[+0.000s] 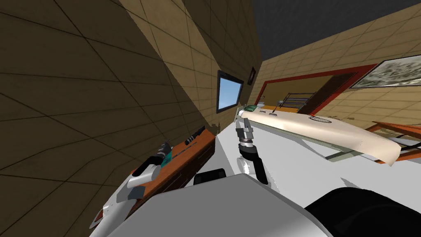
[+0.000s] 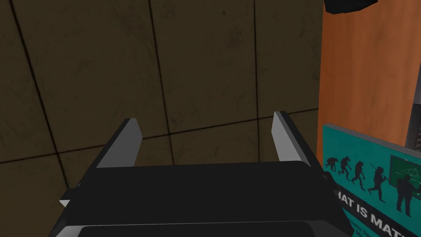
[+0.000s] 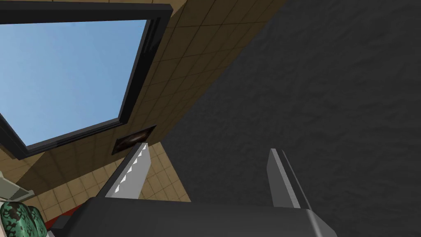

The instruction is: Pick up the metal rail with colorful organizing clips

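**Left jaws spread beside the teal book, rail farther along the wooden worktop**

A brown tiled wall [image 1: 82, 82] takes up the left side of the head view. Off to the right stands a long cream bed [image 1: 349, 138], with a wire rack [image 1: 297, 101] beyond its far end. A narrow wooden worktop [image 1: 181, 166] runs along the foot of the tiled wall, well apart from the bed.

The left arm [image 1: 139, 177] reaches along the wooden worktop, close to the wall. In the left wrist view the left jaws are spread wide with nothing between them. They face the tiled wall, and the wood lies just to one side of them. The right arm [image 1: 248, 144] is raised between the wooden worktop and the bed, and in its wrist view the right jaws are likewise spread and empty.

A teal book [image 2: 370, 173], printed with a row of dark walking figures and white letters, lies on the wood just beside the left jaws' dark body.

The rail [image 1: 183, 151] appears to be the thin grey strip lying lengthwise on the wooden worktop. It is past the book and ahead of the left jaws, not touching them. Its clips are too small to make out their colours. A small dark striped thing [image 1: 194, 137] sits at its far end, and I cannot tell whether it belongs to the rail.
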`<state>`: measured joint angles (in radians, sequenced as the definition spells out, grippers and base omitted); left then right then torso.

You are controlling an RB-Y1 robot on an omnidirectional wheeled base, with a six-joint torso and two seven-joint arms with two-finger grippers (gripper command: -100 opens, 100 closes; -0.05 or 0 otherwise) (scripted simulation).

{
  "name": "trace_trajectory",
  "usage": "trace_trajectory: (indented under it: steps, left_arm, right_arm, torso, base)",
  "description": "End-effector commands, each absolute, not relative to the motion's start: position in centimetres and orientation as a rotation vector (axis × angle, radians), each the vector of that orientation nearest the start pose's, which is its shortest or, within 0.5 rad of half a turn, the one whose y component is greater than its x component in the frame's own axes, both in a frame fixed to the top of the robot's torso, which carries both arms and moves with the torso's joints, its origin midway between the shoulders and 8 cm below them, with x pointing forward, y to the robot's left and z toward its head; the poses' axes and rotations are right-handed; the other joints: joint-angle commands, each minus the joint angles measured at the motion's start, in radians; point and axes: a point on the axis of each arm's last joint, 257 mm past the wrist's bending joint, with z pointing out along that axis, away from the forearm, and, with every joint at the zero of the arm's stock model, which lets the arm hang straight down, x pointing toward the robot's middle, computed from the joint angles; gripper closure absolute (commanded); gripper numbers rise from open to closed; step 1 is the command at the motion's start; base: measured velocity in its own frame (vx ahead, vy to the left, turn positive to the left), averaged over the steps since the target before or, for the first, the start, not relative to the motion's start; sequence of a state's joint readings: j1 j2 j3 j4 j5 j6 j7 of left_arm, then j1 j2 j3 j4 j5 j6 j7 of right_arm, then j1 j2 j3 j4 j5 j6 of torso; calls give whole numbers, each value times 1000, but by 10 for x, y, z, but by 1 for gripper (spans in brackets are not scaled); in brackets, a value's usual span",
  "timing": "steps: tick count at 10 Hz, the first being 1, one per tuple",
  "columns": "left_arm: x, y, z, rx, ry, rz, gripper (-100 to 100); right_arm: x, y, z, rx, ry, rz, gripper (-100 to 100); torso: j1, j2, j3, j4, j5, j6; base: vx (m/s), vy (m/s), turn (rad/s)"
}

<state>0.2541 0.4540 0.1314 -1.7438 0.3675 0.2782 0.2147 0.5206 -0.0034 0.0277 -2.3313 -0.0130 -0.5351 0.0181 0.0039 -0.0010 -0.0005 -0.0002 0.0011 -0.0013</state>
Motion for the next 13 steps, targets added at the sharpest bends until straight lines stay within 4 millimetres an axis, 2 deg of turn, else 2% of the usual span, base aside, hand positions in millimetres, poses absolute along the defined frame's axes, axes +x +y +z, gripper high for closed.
trace_trajectory:
  steps: [1,2,3,4,5,6,7,8,9,10,11,12,13]
  left_arm:
    - [449,455,-293,-1673,1216,-955,-100]
    - [443,461,-306,-1703,1223,-927,-100]
    - [441,480,-311,-1758,1199,-897,-100]
    - [433,487,-327,-1795,1204,-862,-100]
    - [428,506,-333,-1853,1172,-829,-100]
    - [420,512,-346,-1887,1176,-797,-100]
    - [415,531,-350,-1943,1139,-767,-100]
    - [404,537,-366,-1981,1140,-729,-100]
    - [398,554,-368,-2033,1097,-704,-100]
    - [389,558,-380,-2067,1098,-671,-100]
    - [380,576,-385,-2123,1048,-641,-100]
    - [366,581,-402,-2169,1045,-596,-100]
    - [360,595,-401,-2214,993,-579,-100]
  right_arm:
    - [327,-271,47,606,563,1330,0]
    - [327,-271,47,606,563,1330,0]
    - [327,-271,47,606,563,1330,0]
    - [327,-271,47,606,563,1330,0]
    - [327,-271,47,606,563,1330,0]
    - [327,-271,47,606,563,1330,0]
    - [327,-271,47,606,563,1329,0]
    - [327,-271,47,606,563,1330,0]
    - [327,-271,47,606,563,1329,0]
    - [327,-271,47,606,563,1330,0]
    - [327,-271,47,606,563,1329,0]
    - [327,-271,47,606,563,1330,0]
    - [327,-271,47,606,563,1329,0]
  torso:
    - [0,0,0,0,0,0]
    - [1,-1,0,0,0,1]
    - [0,-1,0,0,0,0]
    - [1,-1,0,0,0,1]
    - [0,-1,0,0,0,0]
    - [1,0,0,0,0,1]
    - [1,-1,0,0,0,-1]
    - [1,-1,0,0,0,1]
    - [1,-1,-1,0,0,-1]
    - [0,-1,-1,0,0,1]
    - [1,-1,-1,0,0,-1]
    - [1,-1,0,0,0,0]
    - [1,-1,0,0,0,-1]
  base:
    - [-16,56,-356]
    - [-12,55,-226]
    - [-23,56,-326]
    - [-22,55,-294]
    - [-31,57,-441]
    - [-26,54,-177]
    - [-28,61,-342]
    - [-19,59,-221]
    - [-26,46,-384]
    - [-31,51,-212]
    - [-39,61,-324]
    - [-36,59,-213]
    - [-36,56,-381]
